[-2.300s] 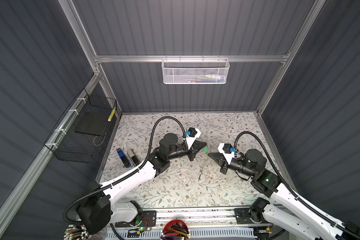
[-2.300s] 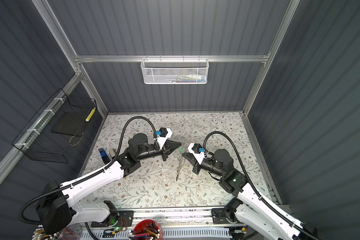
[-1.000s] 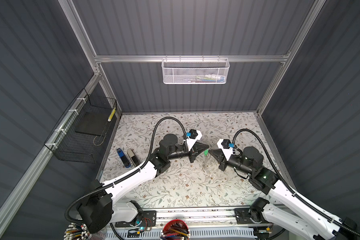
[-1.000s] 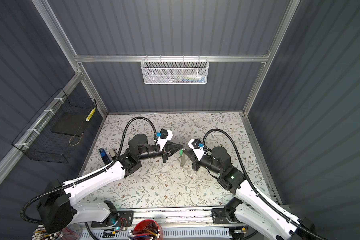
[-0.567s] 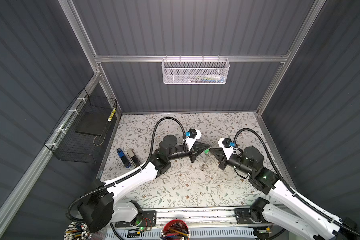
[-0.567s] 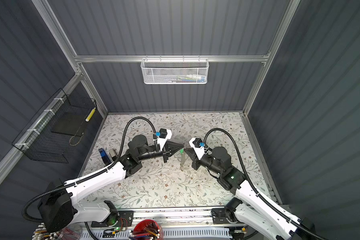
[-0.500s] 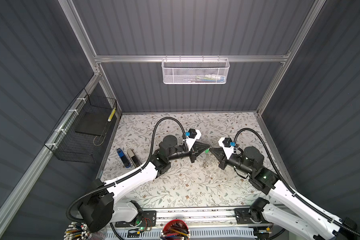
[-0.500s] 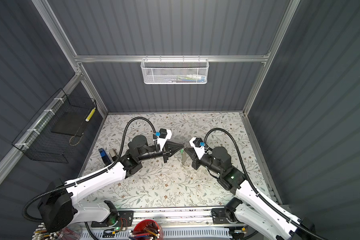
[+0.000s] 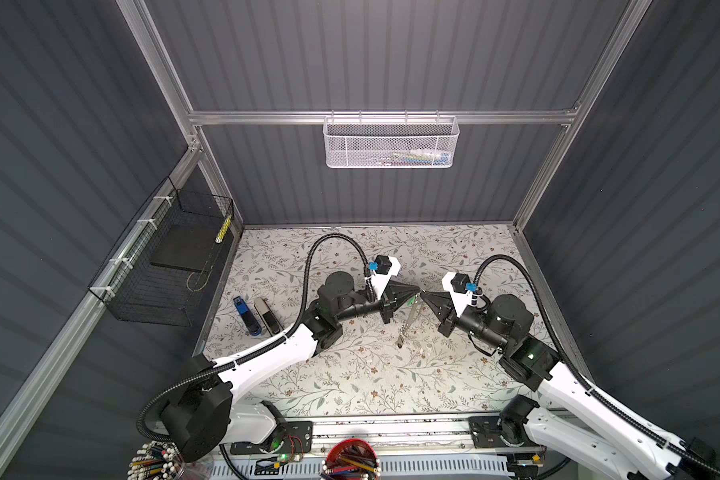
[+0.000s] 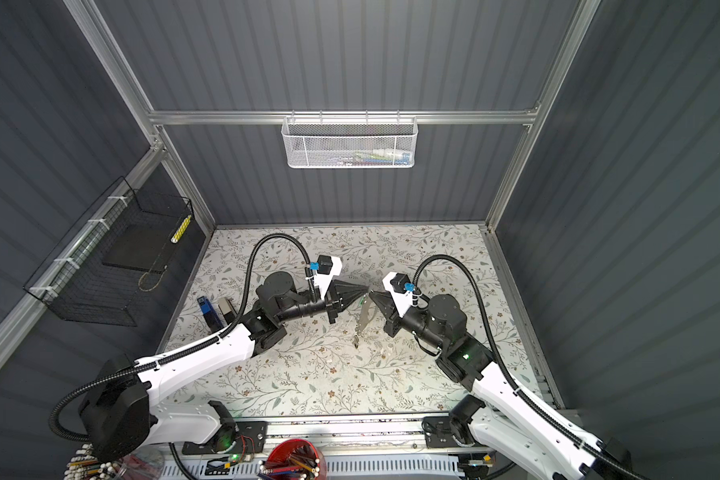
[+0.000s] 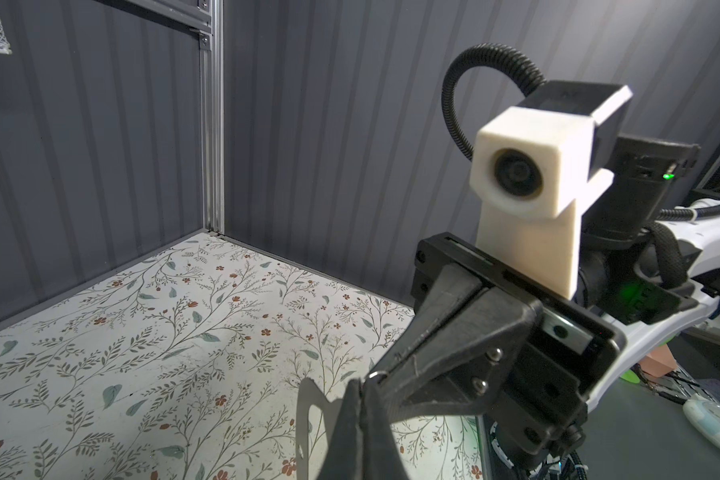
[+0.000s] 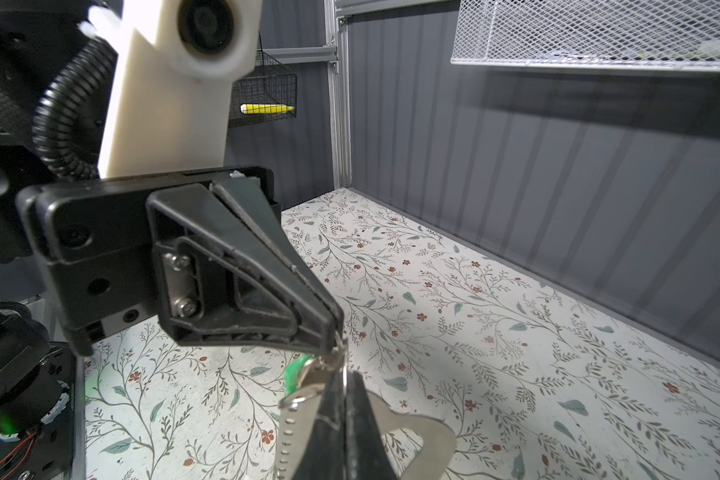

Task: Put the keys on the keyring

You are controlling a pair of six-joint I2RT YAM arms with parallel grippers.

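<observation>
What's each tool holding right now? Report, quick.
Left tool: closed, tip at the green-tagged key; grip unclear.
Right tool: closed, holding the keyring.

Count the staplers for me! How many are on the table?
2. The blue stapler lies by the left edge of the table; the grey stapler lies right beside it. Part of the table is covered, so another could be hidden.

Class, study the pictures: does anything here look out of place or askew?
The keyring hangs on edge in mid-air, clamped by the right gripper, not lying flat. The left gripper seems to pinch the green-tagged key at its top. Nothing looks spilled or damaged.
</observation>
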